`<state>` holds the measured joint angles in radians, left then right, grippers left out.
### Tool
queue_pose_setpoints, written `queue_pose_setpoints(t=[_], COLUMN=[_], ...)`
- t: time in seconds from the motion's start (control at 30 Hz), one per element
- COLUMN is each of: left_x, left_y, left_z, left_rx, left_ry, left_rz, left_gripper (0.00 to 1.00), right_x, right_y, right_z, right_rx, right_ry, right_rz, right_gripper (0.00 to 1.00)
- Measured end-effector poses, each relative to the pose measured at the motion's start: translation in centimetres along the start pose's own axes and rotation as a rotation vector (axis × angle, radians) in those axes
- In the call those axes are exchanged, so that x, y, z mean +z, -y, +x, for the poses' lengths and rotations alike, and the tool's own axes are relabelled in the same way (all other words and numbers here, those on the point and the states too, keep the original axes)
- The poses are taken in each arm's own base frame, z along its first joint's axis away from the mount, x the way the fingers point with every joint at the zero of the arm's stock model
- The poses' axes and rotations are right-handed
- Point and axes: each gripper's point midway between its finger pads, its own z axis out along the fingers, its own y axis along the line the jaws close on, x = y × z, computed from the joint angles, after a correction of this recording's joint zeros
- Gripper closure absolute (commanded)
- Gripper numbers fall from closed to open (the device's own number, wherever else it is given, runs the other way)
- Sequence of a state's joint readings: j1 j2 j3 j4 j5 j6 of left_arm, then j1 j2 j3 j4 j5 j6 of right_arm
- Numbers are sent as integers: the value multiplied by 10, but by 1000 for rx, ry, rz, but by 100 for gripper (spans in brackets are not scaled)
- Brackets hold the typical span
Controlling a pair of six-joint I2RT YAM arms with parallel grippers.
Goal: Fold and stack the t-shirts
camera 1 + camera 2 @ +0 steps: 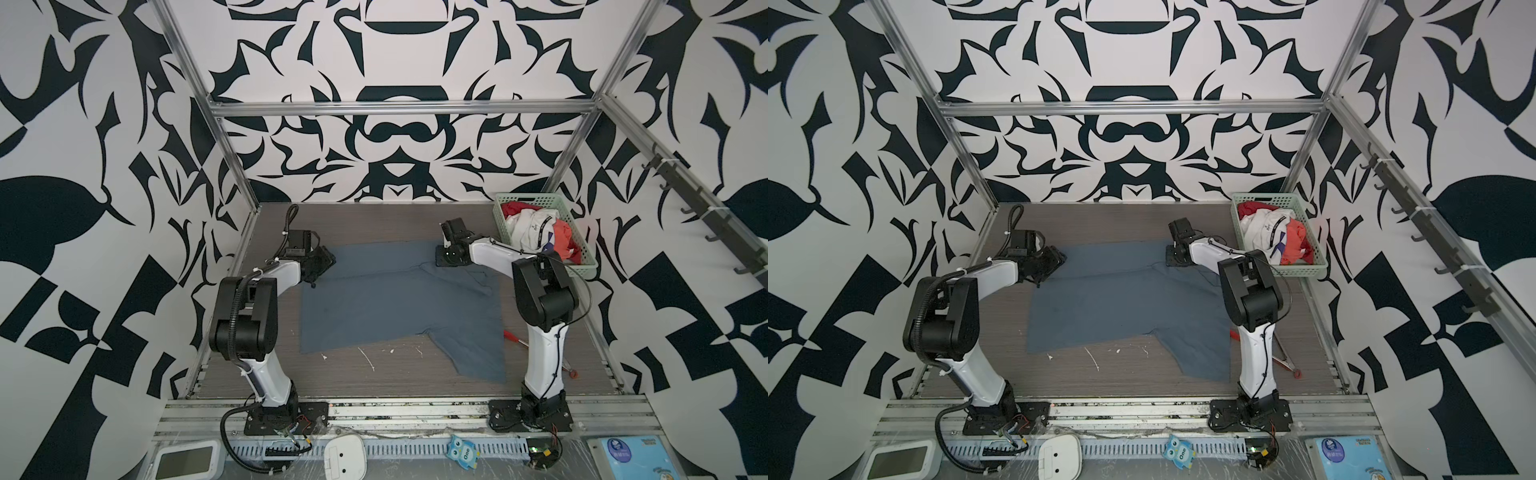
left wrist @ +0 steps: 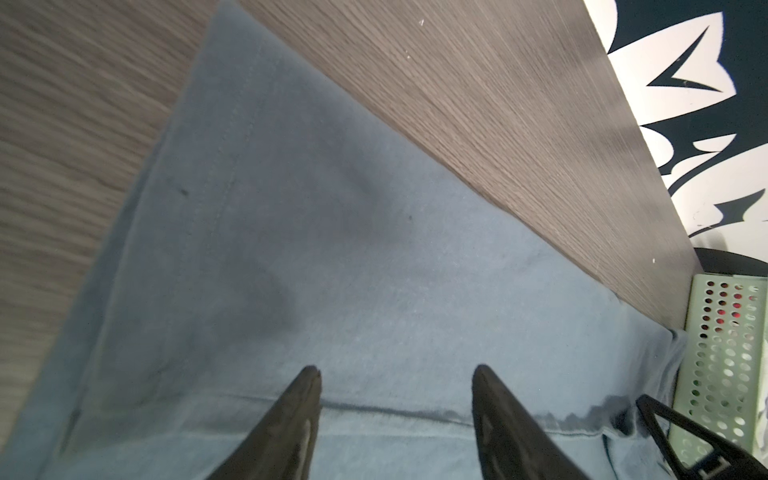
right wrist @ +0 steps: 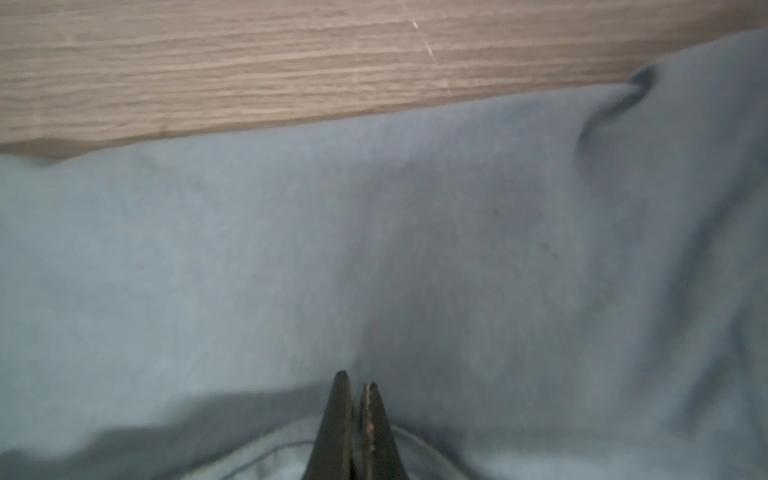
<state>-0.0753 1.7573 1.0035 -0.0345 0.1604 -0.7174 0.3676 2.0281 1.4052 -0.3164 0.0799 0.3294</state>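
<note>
Right gripper shut, at 1 o'clock edge of blue-grey shirt; cloth caught or not, cannot tell. Left gripper half open, empty, over 10 o'clock corner. Shirt flat, mid table.

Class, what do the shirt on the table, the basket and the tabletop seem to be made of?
Shirt: matte blue-grey knit cloth, likely cotton; stitched hem, soft creases.
Basket: pale green plastic, probably; moulded perforated wall.
Tabletop: matte grey wood-grain, perhaps laminate.
</note>
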Motion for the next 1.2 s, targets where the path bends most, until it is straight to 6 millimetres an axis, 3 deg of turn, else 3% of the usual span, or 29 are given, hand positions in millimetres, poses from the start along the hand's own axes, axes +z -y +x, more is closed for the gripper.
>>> queue_pose_setpoints(t=[0.17, 0.27, 0.4, 0.5, 0.67, 0.8, 0.93, 1.1, 1.2], left_x=[-1, 0, 0, -3, -7, -8, -9, -13, -18], left_y=[-2, -7, -7, -5, -3, -8, -12, -9, -5], left_z=[3, 8, 8, 7, 6, 12, 16, 14, 11], left_rx=[0, -4, -1, 4, 9, 8, 6, 9, 14], left_ry=[-2, -13, -14, -8, -1, -8, -14, -3, 10], left_rz=[-2, -12, -12, -7, -1, -10, -17, -10, 0], left_gripper=[38, 38, 38, 38, 38, 38, 38, 38, 38], right_x=[-33, -48, -52, -50, -59, -87, -113, -119, -115], right_y=[-10, -13, -15, -16, -36, -53, -59, -58, -47], right_z=[-6, 4, 30, 56, 89, 84, 70, 65, 64], right_rx=[-23, -27, -40, -53, -113, -120, -80, -52, -45], right_ry=[50, 58, 25, -24, -72, -18, 54, 79, 86], right_rz=[-10, -22, -24, -21, -43, -101, -154, -158, -98], right_gripper=[100, 100, 99, 88, 84, 80, 77, 74, 73])
